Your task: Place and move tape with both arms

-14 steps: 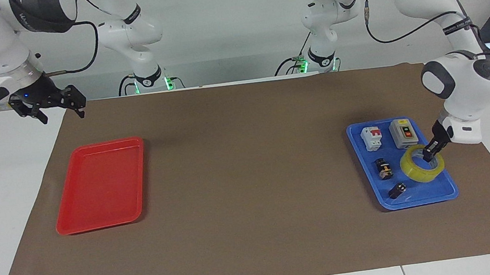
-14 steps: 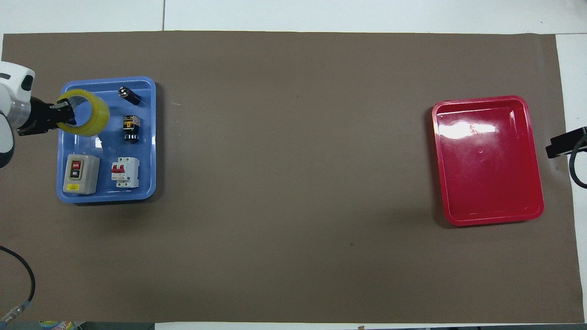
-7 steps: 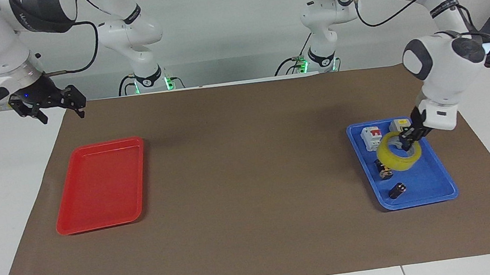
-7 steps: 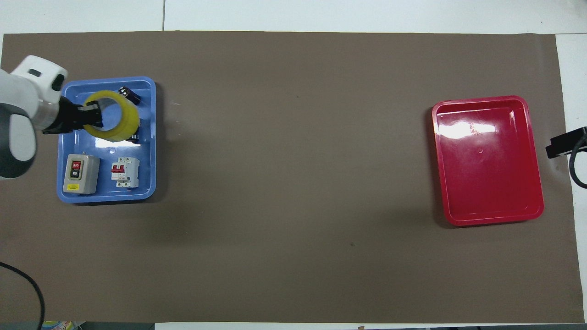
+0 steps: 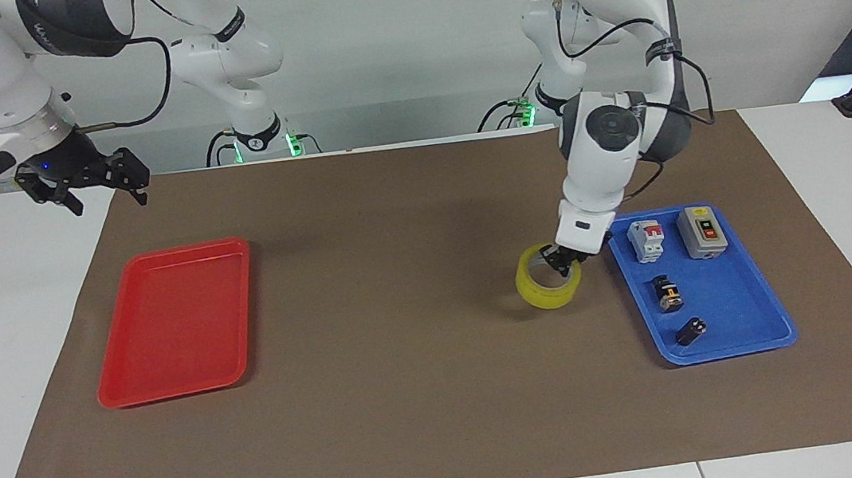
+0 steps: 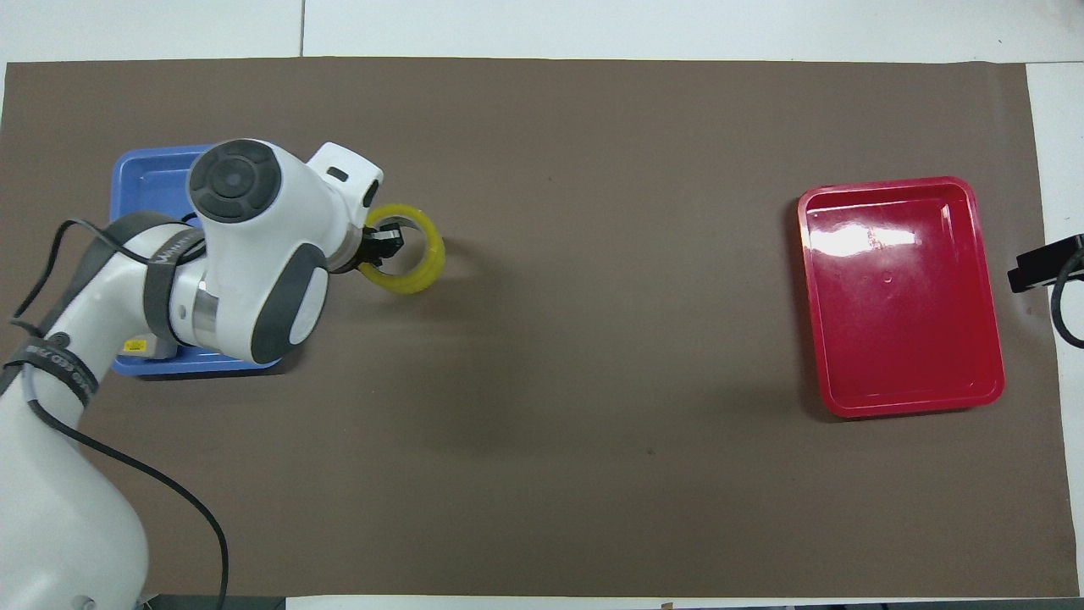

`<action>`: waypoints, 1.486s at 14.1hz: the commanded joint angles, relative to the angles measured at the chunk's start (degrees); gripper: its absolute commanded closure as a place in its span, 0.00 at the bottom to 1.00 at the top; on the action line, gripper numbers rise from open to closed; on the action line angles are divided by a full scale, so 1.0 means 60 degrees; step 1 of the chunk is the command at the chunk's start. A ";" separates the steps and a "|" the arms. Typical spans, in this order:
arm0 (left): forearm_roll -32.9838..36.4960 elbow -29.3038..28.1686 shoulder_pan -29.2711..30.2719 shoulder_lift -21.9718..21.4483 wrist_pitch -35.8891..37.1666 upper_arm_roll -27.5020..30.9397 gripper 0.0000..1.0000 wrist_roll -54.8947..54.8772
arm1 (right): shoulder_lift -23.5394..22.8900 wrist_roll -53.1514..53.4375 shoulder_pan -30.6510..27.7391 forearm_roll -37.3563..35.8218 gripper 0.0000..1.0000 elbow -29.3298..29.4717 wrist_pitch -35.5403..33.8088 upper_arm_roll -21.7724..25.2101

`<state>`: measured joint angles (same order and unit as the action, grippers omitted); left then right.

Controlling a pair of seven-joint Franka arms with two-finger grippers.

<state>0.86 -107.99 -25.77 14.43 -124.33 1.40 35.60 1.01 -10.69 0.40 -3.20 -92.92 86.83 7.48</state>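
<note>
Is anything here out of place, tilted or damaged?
Nothing stands out. The left gripper holds the tape by its rim, over the brown mat beside the blue tray. The parts in that tray look orderly.

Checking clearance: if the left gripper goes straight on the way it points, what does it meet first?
The left gripper, shut on the tape, points steeply down; likely the brown mat beside the blue tray, though height is unclear.

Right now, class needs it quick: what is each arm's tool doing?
Left tool: shut on the tape, over the brown mat beside the blue tray.
Right tool: open, holding nothing, waiting near the red tray.
</note>
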 commanded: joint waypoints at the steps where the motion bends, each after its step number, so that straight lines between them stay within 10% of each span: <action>1: 0.0267 0.0929 -0.1150 0.0799 0.0125 0.0191 1.00 0.1268 | 0.0066 -0.0035 -0.0038 0.0049 0.00 -0.0026 0.0001 -0.0046; 6: 0.0780 0.2395 -0.2619 0.2469 0.0038 0.0176 1.00 0.2636 | 0.0066 -0.0035 -0.0038 0.0049 0.00 -0.0026 0.0001 -0.0046; 10: 0.0824 0.2180 -0.2839 0.2487 -0.0370 0.0118 1.00 0.2607 | 0.0066 -0.0035 -0.0038 0.0049 0.00 -0.0026 0.0001 -0.0046; 11: 0.0823 0.2135 -0.2854 0.2487 -0.0517 0.0118 0.87 0.2607 | 0.0066 -0.0035 -0.0038 0.0049 0.00 -0.0026 0.0001 -0.0046; 13: 0.0823 0.2149 -0.2854 0.2487 -0.0548 0.0118 0.15 0.2563 | 0.0066 -0.0035 -0.0038 0.0049 0.00 -0.0026 0.0001 -0.0046; 14: 0.0838 0.2149 -0.2854 0.2429 -0.0461 0.0132 0.00 0.2548 | 0.0066 -0.0035 -0.0038 0.0049 0.00 -0.0026 0.0001 -0.0046; 21: 0.0823 -0.0105 -0.1306 -0.0659 0.0035 0.0176 0.00 0.1205 | 0.0095 -0.0093 0.0079 0.0137 0.00 -0.0056 -0.0028 -0.0060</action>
<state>4.50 -101.16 -38.33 18.89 -125.62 2.68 47.30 1.01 -10.69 0.97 -3.08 -92.96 86.83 7.40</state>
